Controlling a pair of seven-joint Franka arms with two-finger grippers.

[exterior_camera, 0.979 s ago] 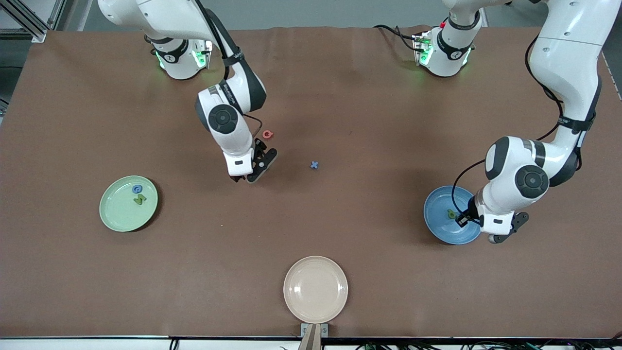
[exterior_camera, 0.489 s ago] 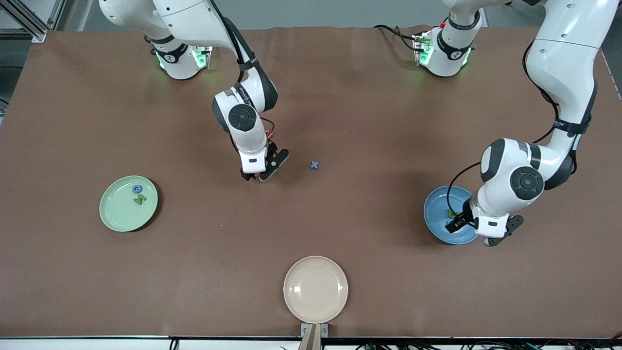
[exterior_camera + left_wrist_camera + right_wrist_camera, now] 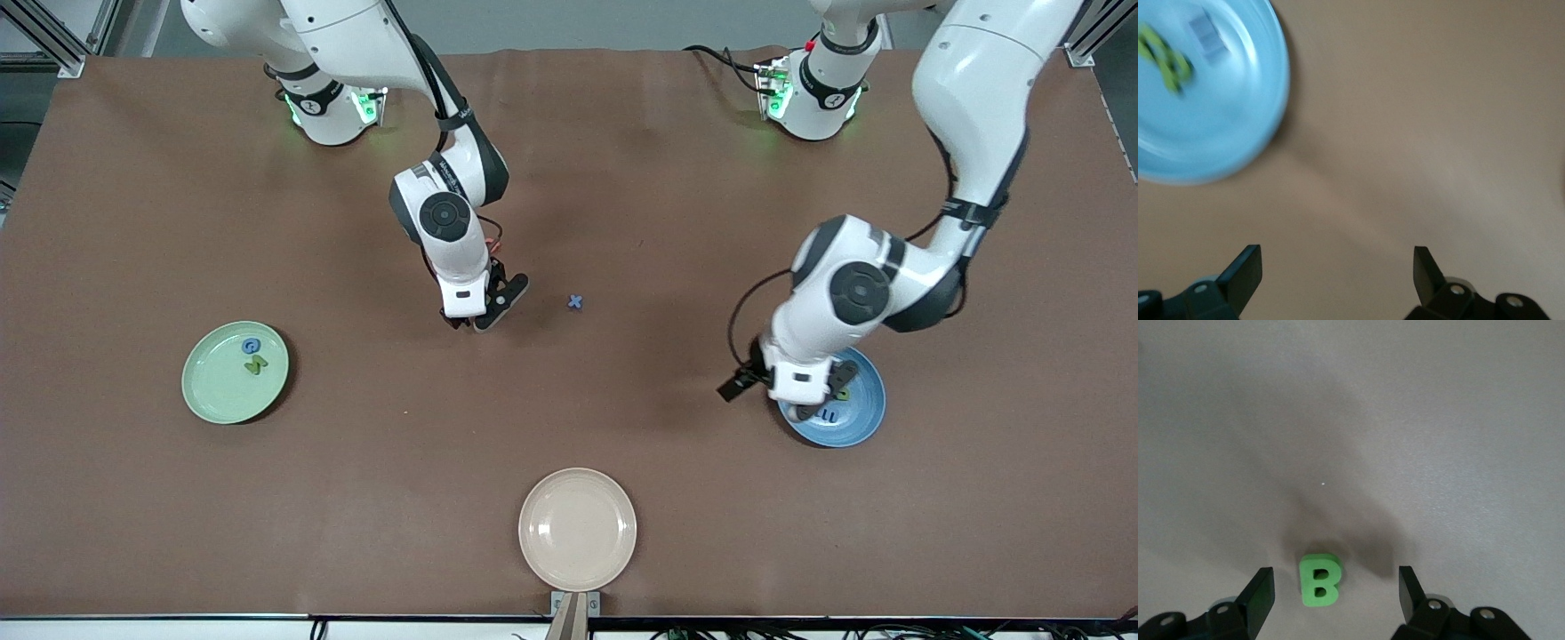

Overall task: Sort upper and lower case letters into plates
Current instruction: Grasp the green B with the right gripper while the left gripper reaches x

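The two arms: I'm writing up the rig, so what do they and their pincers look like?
Both arms are glossy white with black joint bands, round dark-grey caps at the wrists, and thin black cables along the forearms. Their bases glow green. The left pincer and right pincer each have two black, wedge-shaped fingers.

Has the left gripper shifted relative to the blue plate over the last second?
Yes. The left gripper moved from over the round blue plate to its rim toward the right arm's end of the table.

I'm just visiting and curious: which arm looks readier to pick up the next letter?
The right. Its open right gripper straddles the green B; the left gripper hangs open over bare table.
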